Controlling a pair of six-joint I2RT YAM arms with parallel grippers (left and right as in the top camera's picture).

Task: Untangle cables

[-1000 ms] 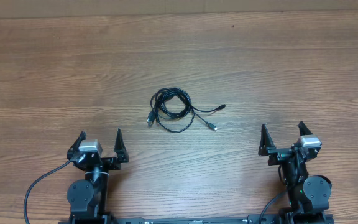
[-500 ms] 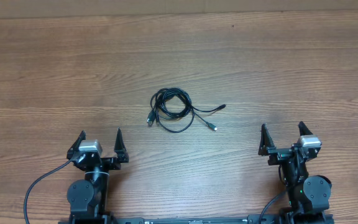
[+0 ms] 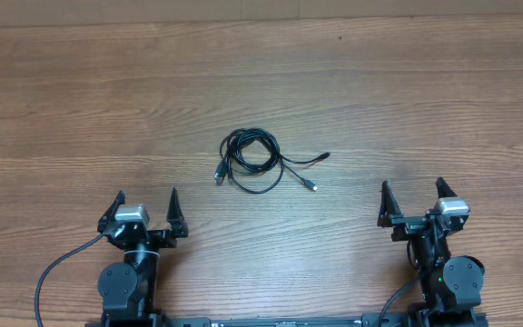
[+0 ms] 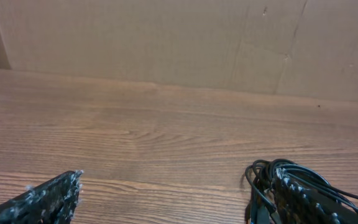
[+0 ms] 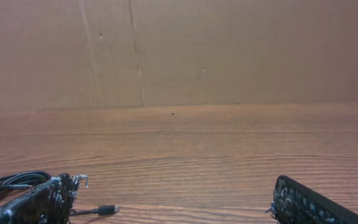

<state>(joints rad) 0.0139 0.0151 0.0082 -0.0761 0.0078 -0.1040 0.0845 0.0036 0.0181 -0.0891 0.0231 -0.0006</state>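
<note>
With my left end effector [image 3: 146, 194] and right end effector [image 3: 412, 184] both released and empty, the tangled cables [image 3: 257, 162] lie on the counter [image 3: 80, 100] ahead, between the two, so I judge untangling unstarted and the next move a reach for a loose plug end.

One tangle of cables [image 3: 252, 162], two hands [image 3: 145, 193] [image 3: 412, 183], one wooden table [image 3: 62, 91].

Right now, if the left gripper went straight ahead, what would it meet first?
Probably nothing on the wooden table: ahead of the open left gripper the way looks free up to the brown cardboard wall. The tangle of thin black cables lies off to its right, likely just outside that line.
</note>
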